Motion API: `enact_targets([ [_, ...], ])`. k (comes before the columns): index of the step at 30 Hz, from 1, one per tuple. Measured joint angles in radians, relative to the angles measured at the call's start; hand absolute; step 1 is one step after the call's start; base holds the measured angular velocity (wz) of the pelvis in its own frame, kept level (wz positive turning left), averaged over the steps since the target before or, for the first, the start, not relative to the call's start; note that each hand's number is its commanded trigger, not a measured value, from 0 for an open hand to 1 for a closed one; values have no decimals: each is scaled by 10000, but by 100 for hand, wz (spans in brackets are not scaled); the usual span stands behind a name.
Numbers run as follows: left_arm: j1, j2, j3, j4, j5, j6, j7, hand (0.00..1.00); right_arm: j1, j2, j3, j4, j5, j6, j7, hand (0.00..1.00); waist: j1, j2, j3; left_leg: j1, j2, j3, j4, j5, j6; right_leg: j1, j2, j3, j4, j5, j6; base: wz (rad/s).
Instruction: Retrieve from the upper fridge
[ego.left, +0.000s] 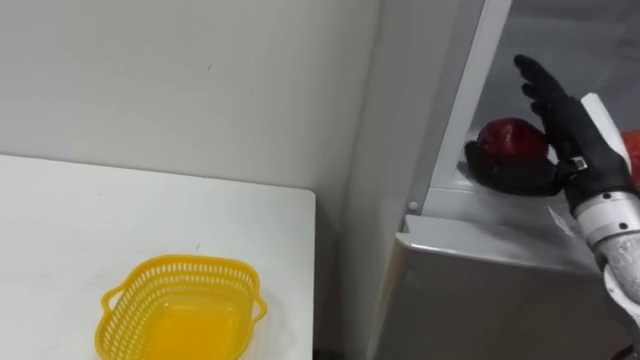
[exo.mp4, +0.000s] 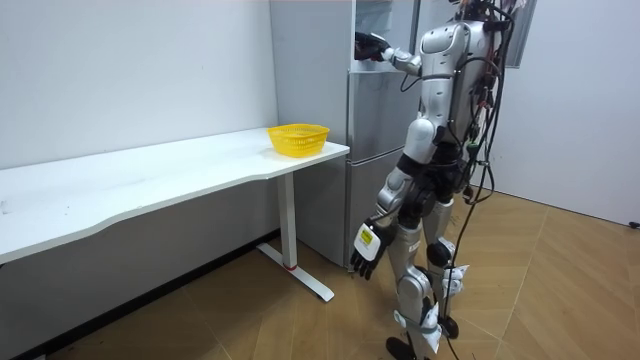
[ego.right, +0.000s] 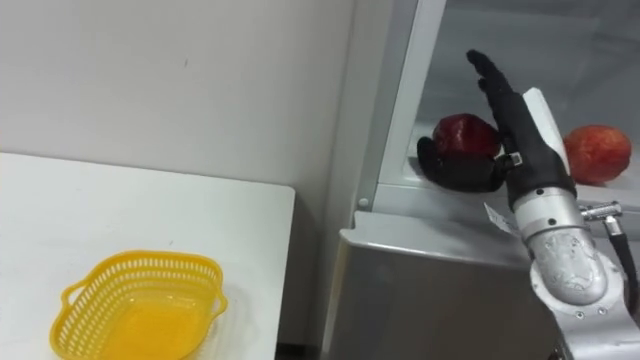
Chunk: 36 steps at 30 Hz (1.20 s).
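A dark red apple lies on the shelf of the open upper fridge. My right hand is inside the compartment, right beside the apple. Its fingers point forward and slightly up and its thumb reaches along the apple's lower front, so the hand is open. A second, lighter red apple lies further right on the same shelf, behind the hand. In the room view I stand facing the fridge with the right arm raised into it. My left hand hangs relaxed by my thigh.
A yellow plastic basket sits with nothing in it on the white table just left of the fridge. The table's right edge stands close to the grey fridge side wall. The fridge's lower door front is closed.
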Motion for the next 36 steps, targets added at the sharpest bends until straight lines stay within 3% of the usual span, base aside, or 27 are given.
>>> enact_targets([
  [7,96,-87,153,-138,55,524,-1,0,-273,-280,-31,672,880,324,1396,0,-42,-2,-8,-13,-3,-9,59,2,-8,30,-2,-4,5,4,-7,0],
  [13,83,-85,200,-135,38,623,-13,0,-618,-402,-101,1483,1444,376,2304,2,-40,-17,-18,-61,-3,-4,194,-2,-13,35,-4,-18,15,36,-59,0],
  [14,80,-84,201,-136,36,637,-20,0,-680,-403,-100,1570,1496,405,2370,46,-27,-16,-18,-61,-2,0,200,-2,-13,35,-3,-17,16,39,-64,0],
  [16,83,-79,204,-190,40,750,-78,0,-786,-405,-163,1856,1607,428,2610,91,-13,-13,-24,-57,-1,4,206,-2,-13,37,-5,-19,31,43,-70,0],
  [17,84,-71,204,-200,41,776,-119,0,-796,-405,-195,1874,1614,446,2663,100,-3,-13,-24,-57,0,4,207,-2,-14,37,-4,-19,32,44,-72,0],
  [22,139,-23,192,-221,51,990,-253,0,-815,-436,-241,1906,1665,637,3000,100,-16,-16,-109,-66,5,-13,224,-4,-17,48,0,-49,37,49,-79,0],
  [26,139,-22,186,-225,50,1007,-254,0,-813,-439,-249,1915,1760,636,3062,100,0,-32,-120,-54,4,-12,235,-3,-17,64,-4,-49,37,49,-79,0],
  [33,128,-10,189,-254,34,1042,-282,0,-972,-435,-434,2340,2031,615,2908,100,102,-45,-107,24,7,-15,247,-3,-18,124,-2,-32,1,49,-79,1],
  [36,156,0,191,-243,38,1045,-282,0,-1080,-408,-485,2448,2036,582,2870,100,115,-60,-45,94,14,-10,242,-3,-18,151,5,-12,-6,49,-79,-1],
])
